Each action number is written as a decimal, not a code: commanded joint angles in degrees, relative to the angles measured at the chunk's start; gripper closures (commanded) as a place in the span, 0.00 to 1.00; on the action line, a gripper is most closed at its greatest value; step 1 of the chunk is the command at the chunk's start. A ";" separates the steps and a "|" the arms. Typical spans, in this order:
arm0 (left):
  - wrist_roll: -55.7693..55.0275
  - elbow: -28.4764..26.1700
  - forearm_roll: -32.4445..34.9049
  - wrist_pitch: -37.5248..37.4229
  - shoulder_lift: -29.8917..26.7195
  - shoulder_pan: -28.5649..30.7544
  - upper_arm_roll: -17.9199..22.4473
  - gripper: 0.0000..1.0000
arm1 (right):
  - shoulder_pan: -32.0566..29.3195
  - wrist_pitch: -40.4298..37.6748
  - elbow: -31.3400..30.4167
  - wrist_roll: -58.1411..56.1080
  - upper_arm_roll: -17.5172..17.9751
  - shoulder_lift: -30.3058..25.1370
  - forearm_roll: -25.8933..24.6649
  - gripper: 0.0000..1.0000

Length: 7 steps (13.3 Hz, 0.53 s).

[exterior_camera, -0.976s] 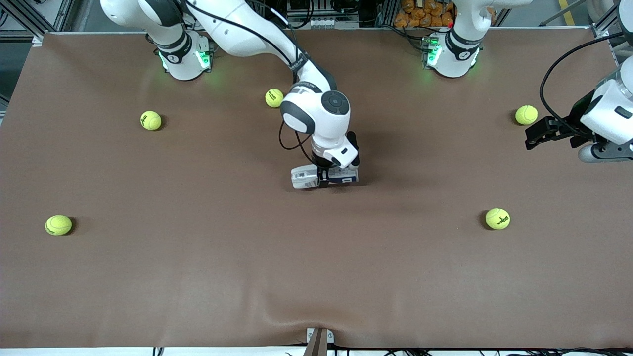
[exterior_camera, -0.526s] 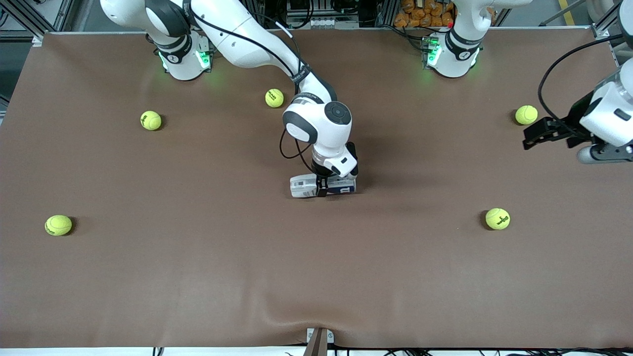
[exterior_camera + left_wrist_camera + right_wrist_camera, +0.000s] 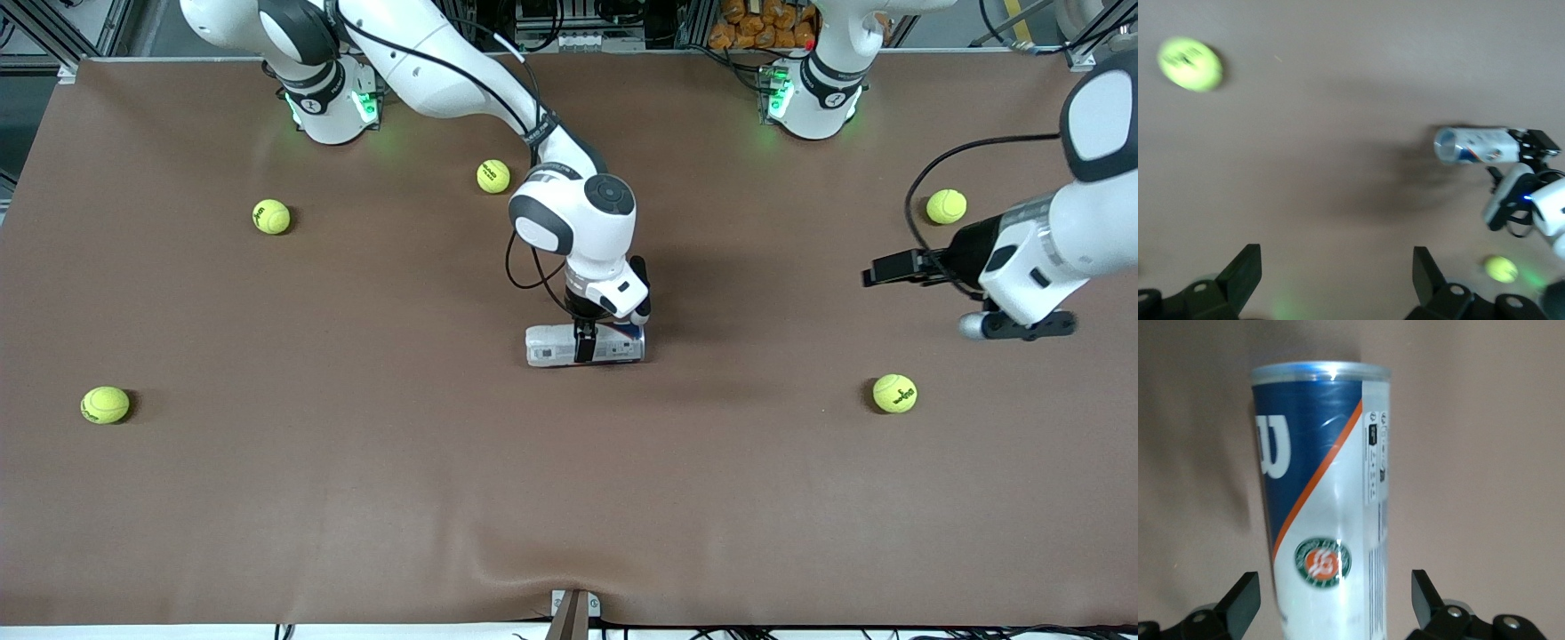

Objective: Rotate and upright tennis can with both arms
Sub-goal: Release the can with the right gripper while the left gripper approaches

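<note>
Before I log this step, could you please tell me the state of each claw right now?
Left claw: open, empty, over bare table.
Right claw: open, straddling the lying tennis can, no longer clamped on it.

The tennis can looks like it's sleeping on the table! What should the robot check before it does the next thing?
1. tennis can lying flat on the table, not yet upright: ok.
2. right gripper open, its fingers either side of the can: ok.
3. left gripper open and ready, over the table toward the left arm's end: ok.
4. Left gripper close enough to help: not ok, well apart from the can.
5. Nearest tennis ball clear of the can: ok.
6. Can's lid on: cannot tell.
</note>
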 commanded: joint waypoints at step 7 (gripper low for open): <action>1.72 -14.15 -28.88 -0.39 4.62 5.74 -0.12 0.00 | -11.02 -14.66 -1.04 1.47 1.78 -16.72 9.07 0.00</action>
